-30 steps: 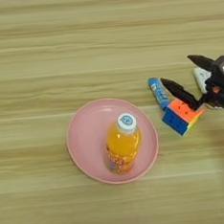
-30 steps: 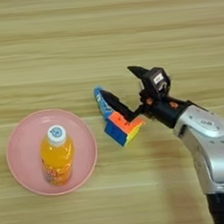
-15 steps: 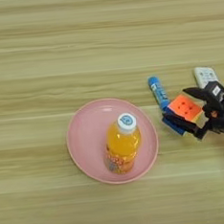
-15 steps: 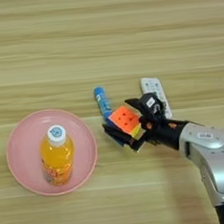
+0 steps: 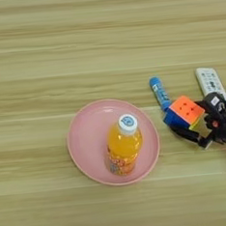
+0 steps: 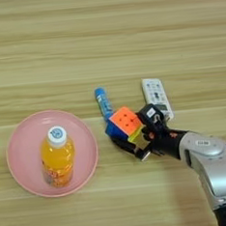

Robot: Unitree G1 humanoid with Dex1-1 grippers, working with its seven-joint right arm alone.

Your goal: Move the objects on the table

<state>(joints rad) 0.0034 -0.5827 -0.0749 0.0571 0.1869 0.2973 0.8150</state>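
Light wooden table (image 5: 42, 53) with long horizontal grain stripes fills both views below you. To your left sits a round pink plate (image 5: 85, 136), and on it an orange-juice bottle (image 5: 122, 144) with a white cap stands upright, a little right of the plate's middle.

Right of the plate you see a short blue tube (image 6: 103, 102) lying flat, its blue end pointing away from you and its near end running down to the Rubik's cube (image 6: 125, 123). The cube shows an orange top face, with a blue face toward the plate and a yellow face toward the arm. It sits flat on the table, turned at an angle, and its blue side is just beside or touching the tube's near end; you cannot tell which.

Your right gripper (image 6: 138, 137) comes in from the lower right on the silver forearm (image 6: 217, 169). Its two black fingers are spread about as wide as the cube and are closing around it: one finger (image 6: 129, 149) runs along the cube's near lower edge, the other is at the far, yellow side. You do not have the cube in hand yet.

Behind the gripper a white remote control (image 6: 155, 95) lies flat on the wood, close to the tube but apart from it.
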